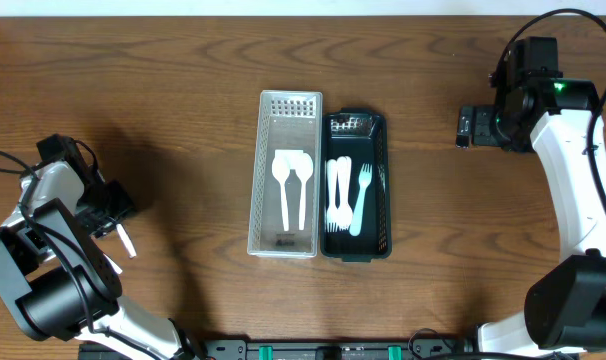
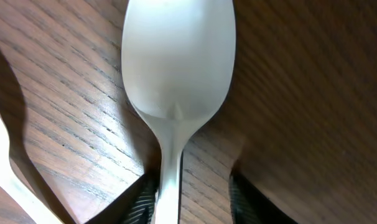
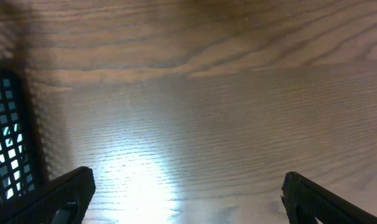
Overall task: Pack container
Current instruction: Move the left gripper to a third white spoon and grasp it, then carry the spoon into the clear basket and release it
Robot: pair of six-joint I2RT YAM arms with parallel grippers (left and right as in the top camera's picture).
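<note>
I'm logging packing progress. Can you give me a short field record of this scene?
left pincer: open around the handle of a white spoon, not yet clamped
right pincer: open, empty, above bare table
clear basket: two spoons
dark basket: forks

I log two slotted baskets touching side by side at frame centre.
- Clear basket (image 1: 290, 103), on the left: two white spoons (image 1: 291, 185) lying lengthwise, bowls toward the top.
- Dark green basket (image 1: 358, 252), on the right: several white forks (image 1: 348, 195) lying lengthwise.
- Loose white spoon (image 2: 179, 68), lower left: bowl toward the top in the wrist view.
</note>
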